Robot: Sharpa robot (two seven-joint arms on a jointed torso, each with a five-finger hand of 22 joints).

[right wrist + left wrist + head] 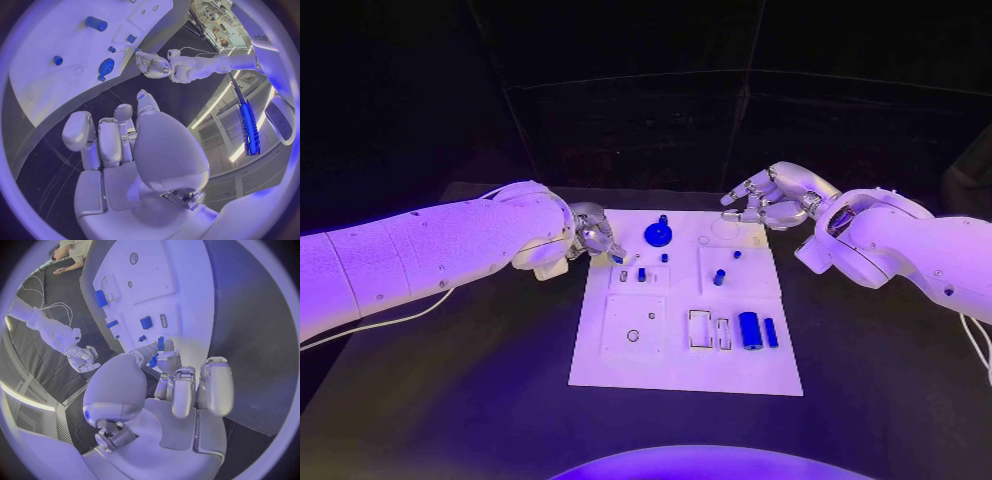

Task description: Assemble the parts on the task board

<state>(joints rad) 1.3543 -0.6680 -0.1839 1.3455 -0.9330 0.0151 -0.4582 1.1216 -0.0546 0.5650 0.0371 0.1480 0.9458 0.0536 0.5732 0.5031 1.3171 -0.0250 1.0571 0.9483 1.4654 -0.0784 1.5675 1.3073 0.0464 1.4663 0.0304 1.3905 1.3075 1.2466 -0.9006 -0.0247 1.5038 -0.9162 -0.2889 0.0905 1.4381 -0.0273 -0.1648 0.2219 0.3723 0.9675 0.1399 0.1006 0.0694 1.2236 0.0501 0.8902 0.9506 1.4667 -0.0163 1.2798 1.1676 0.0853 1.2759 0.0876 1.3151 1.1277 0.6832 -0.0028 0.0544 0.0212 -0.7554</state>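
A flat white rectangular task board [678, 372] is laid in the middle of the matte black desk [459, 400], its long sides running away from the robot. Shallow rectangular recesses and small round holes are cut into its smooth surface.

Near the board's far edge a blue gear-like disc [658, 236] with a short stub on top is seated. A small blue peg is stood in a recessed block toward the left edge, and another upright blue peg [720, 278] is seen nearer the right edge. Close to the near right corner a blue cylinder [750, 330] is laid on its side, with a slimmer blue bar [770, 333] just beside it.

The left hand [596, 238], of silver metal with smooth rounded segments, is placed at the board's far left edge. In the left wrist view a small blue part [159, 346] is seen at the fingertips [167, 351] and appears to be pinched there, while the other fingers are curled alongside.

The right hand [769, 197] is held over the desk just beyond the board's far right corner. Its fingers are loosely curled and slightly apart, with nothing between them, as the right wrist view also shows.
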